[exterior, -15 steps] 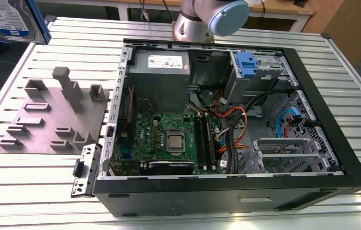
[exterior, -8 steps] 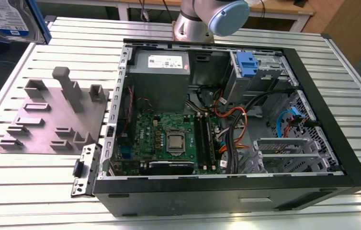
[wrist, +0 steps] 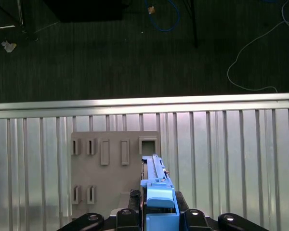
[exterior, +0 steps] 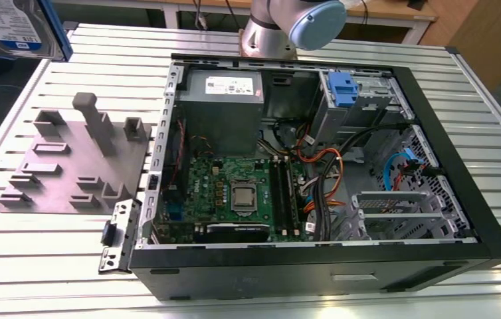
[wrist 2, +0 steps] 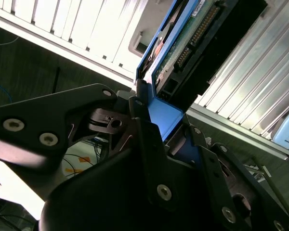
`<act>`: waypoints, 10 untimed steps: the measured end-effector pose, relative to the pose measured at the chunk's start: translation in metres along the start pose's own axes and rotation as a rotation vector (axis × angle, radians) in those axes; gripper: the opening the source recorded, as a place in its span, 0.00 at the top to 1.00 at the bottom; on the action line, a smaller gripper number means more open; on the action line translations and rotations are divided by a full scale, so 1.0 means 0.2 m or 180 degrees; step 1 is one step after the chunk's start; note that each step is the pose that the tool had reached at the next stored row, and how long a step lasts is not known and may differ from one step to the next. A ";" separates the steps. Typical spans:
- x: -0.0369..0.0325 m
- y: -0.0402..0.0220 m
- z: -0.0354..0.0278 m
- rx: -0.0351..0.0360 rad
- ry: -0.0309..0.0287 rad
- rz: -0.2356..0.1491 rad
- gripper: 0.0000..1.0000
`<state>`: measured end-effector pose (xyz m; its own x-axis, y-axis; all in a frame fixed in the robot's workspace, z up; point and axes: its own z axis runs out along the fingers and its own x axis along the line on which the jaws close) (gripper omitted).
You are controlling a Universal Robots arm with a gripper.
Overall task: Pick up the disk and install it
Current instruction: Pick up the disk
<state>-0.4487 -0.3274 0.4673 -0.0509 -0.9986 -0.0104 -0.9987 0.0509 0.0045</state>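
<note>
Gripper [wrist 2: 166, 118] clamped on the disk [exterior: 6, 26], pinching its blue rail edge-on, probably to keep the label faces free. In the exterior view the disk hangs at the upper left of the frame, above the table [exterior: 260, 292], beyond the grey slotted rack [exterior: 56, 159] and well apart from the open computer case [exterior: 472, 186].

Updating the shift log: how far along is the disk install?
Done: the disk is lifted, hanging in the air clear of the grey fixture at the exterior view's left. In hand: the end effector is shut on the disk's blue rail, seen in the second wrist view. Left: installing it; the disk is not yet inside the open computer case.
</note>
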 end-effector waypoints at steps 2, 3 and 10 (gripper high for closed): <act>0.000 0.000 -0.001 0.0000 0.0000 0.0000 0.64; 0.000 0.000 -0.002 0.0000 0.0000 0.0000 0.64; 0.000 0.000 -0.037 0.0000 0.0000 0.0000 0.64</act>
<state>-0.4486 -0.3274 0.4748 -0.0509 -0.9986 -0.0104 -0.9987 0.0509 0.0045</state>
